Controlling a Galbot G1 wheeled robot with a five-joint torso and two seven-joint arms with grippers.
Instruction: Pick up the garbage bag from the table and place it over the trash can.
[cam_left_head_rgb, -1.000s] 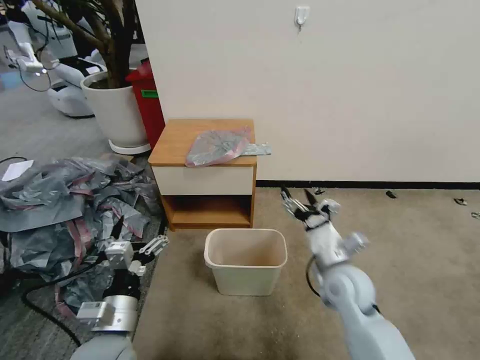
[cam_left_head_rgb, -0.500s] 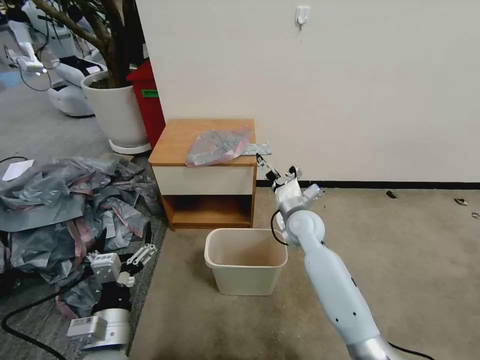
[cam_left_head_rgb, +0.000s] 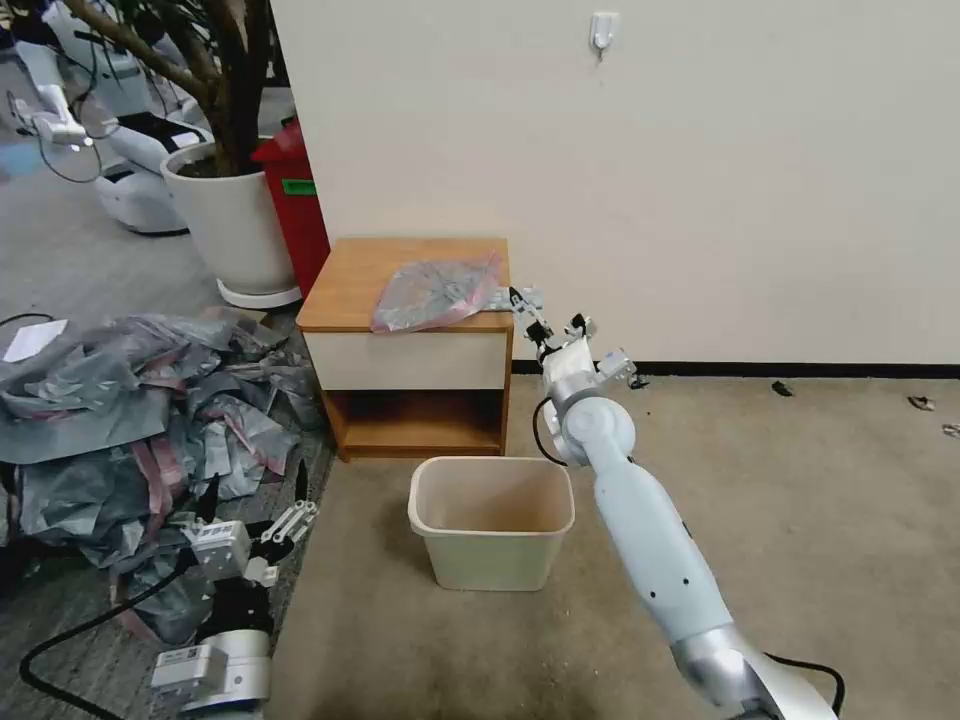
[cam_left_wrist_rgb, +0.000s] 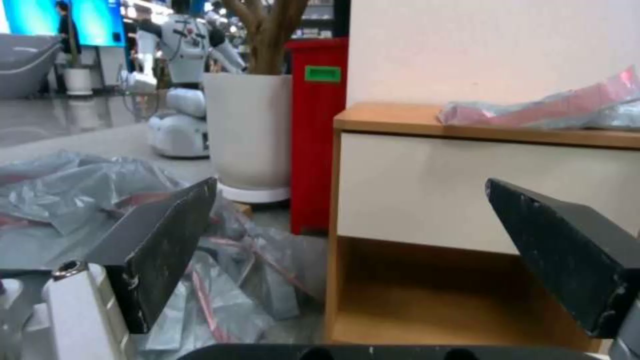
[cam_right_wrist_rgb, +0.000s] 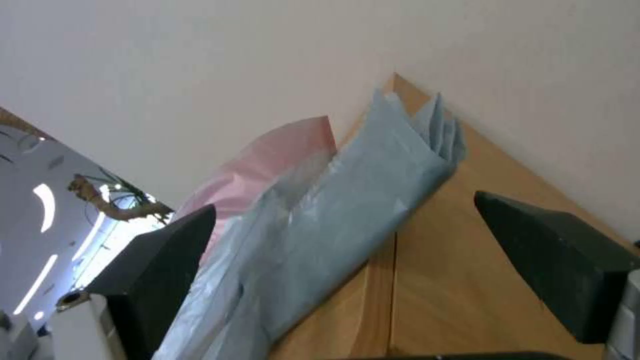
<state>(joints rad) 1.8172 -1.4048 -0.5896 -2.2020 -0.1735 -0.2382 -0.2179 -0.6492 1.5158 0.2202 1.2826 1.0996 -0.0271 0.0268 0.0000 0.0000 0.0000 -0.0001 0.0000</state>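
Observation:
The garbage bag (cam_left_head_rgb: 440, 290), translucent grey with a pink-red band, lies crumpled on the right half of the table (cam_left_head_rgb: 345, 290), one folded end sticking out past the right edge. My right gripper (cam_left_head_rgb: 540, 315) is open at the table's front right corner, just short of that end. In the right wrist view the garbage bag (cam_right_wrist_rgb: 333, 210) lies between and beyond the spread fingers (cam_right_wrist_rgb: 553, 260), untouched, on the wooden table (cam_right_wrist_rgb: 467, 290). The beige trash can (cam_left_head_rgb: 490, 520) stands open on the floor before the table. My left gripper (cam_left_head_rgb: 285, 515) hangs open low at the left, holding nothing.
A big heap of grey bags (cam_left_head_rgb: 120, 400) covers the floor on the left, by my left arm. A white plant pot (cam_left_head_rgb: 235, 215) and a red bin (cam_left_head_rgb: 300, 200) stand behind the table. The wall is close behind it. Bare carpet (cam_left_head_rgb: 800, 500) stretches to the right.
My right arm has stretched forward from over the floor beside the trash can to the table's front right corner. The left gripper has drifted slightly lower.

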